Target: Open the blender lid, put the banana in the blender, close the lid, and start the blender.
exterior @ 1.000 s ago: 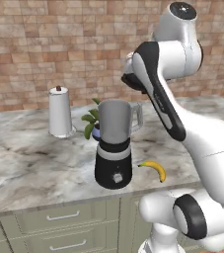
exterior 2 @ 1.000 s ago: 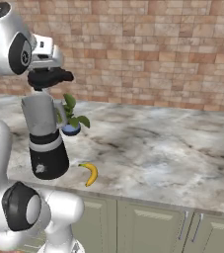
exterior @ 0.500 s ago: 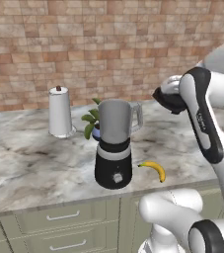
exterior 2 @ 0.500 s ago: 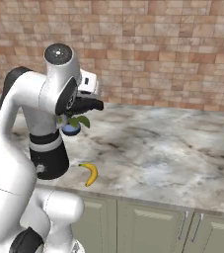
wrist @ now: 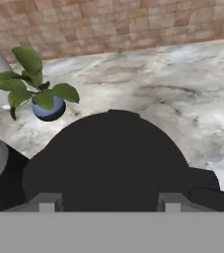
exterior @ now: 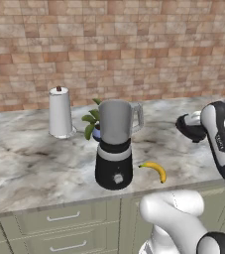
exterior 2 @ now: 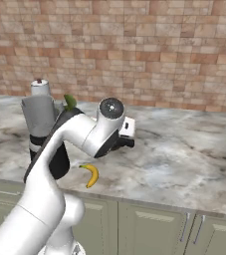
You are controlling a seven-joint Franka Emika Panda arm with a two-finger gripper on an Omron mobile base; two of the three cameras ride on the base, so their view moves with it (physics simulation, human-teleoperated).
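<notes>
The blender [exterior: 114, 149] stands near the counter's front edge, its grey jar open at the top, and shows partly behind my arm as the blender [exterior 2: 39, 119]. The black round blender lid [exterior: 187, 128] hangs over the counter to the blender's right, with my gripper [exterior: 192, 130] shut on it. In the hand view the blender lid [wrist: 113, 160] bulks dark just above the fingertips [wrist: 49, 201], held by my gripper [wrist: 108, 202]. The yellow banana [exterior: 154, 170] lies on the counter right of the blender base, and shows again as the banana [exterior 2: 90, 175].
A white paper roll [exterior: 60, 112] with a dark knob stands at the back left. A small potted plant [wrist: 38, 92] in a blue pot sits behind the blender. The marble counter [exterior 2: 184, 154] stretches to the right, with drawers [exterior: 59, 218] below its front edge.
My arm has swung from above the jar to the right and downward, carrying the lid away. The jar's mouth now stands open. Blender and banana have not moved.
</notes>
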